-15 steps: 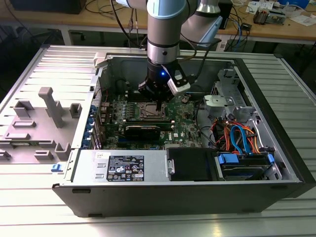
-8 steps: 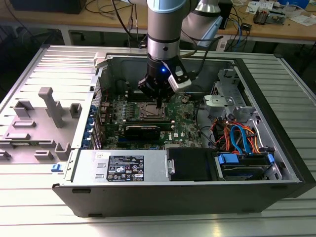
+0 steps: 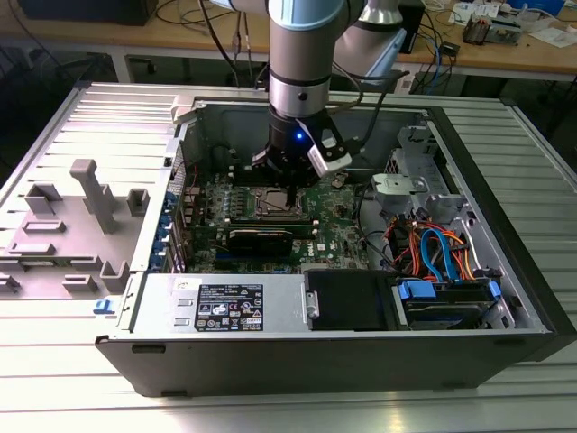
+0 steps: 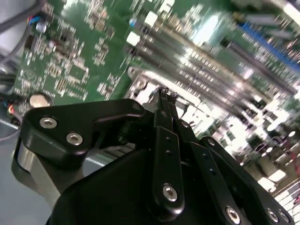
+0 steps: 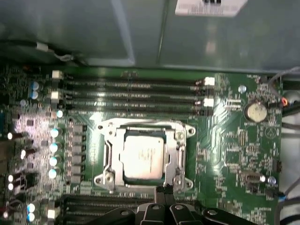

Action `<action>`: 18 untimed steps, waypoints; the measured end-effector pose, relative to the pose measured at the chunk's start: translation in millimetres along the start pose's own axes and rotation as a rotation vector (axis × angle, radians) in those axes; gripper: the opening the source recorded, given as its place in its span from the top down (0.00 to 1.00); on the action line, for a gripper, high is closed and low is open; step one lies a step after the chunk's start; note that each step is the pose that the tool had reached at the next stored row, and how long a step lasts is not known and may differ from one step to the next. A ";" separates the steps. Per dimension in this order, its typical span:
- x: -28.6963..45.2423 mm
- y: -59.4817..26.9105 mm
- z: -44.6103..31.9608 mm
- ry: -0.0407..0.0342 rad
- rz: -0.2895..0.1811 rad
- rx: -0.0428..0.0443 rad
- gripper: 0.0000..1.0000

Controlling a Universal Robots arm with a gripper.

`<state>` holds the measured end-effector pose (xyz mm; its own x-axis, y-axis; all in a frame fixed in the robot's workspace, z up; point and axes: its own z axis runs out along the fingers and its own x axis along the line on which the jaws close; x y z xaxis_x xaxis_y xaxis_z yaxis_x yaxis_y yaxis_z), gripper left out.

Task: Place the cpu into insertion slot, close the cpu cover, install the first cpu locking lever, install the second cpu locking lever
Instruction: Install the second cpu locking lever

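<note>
Case [image 3: 505, 298]: open-topped, walls standing on all sides of the motherboard [image 3: 343, 236]; arm let down inside with little free room about it, cables [image 3: 433, 248] crowded toward the exterior view's right, a black card [image 3: 260, 238] just beside the slot on the near side.

Slot [image 5: 143, 154]: set between memory slots [image 5: 131, 93], silver rim edged with levers on both flanks.

Cpu [image 5: 143, 157]: seen seated in the slot, grey top showing through the window of the cover [image 5: 178, 150], which was laid flat over it.

Gripper [image 5: 165, 190]: fingertips drawn close together, almost no gap left, nothing held; tips found at the rim of the slot, at or just over the cover's edge, contact not to be told. In the second wrist view the gripper [image 4: 165, 101] was shown narrowed likewise, over the silver rim.
</note>
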<state>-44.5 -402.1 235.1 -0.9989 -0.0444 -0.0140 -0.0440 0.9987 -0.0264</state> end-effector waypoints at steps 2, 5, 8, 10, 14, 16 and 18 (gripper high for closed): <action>0.6 -8.2 0.2 0.0000 0.000 -0.0001 0.89; 4.2 -11.2 0.2 0.0002 0.000 0.0000 0.89; 7.3 -11.8 0.2 0.0013 0.000 -0.0005 0.89; 7.3 -11.7 0.2 0.0014 0.000 -0.0008 0.89; 7.4 -11.8 0.2 0.0014 0.000 -0.0011 0.89; 7.3 -11.8 0.2 0.0014 0.000 -0.0012 0.89; 7.4 -11.8 0.2 0.0014 0.000 -0.0012 0.89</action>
<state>-51.4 -414.2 235.1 -0.9989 -0.0444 -0.0126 -0.0441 0.9987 -0.0251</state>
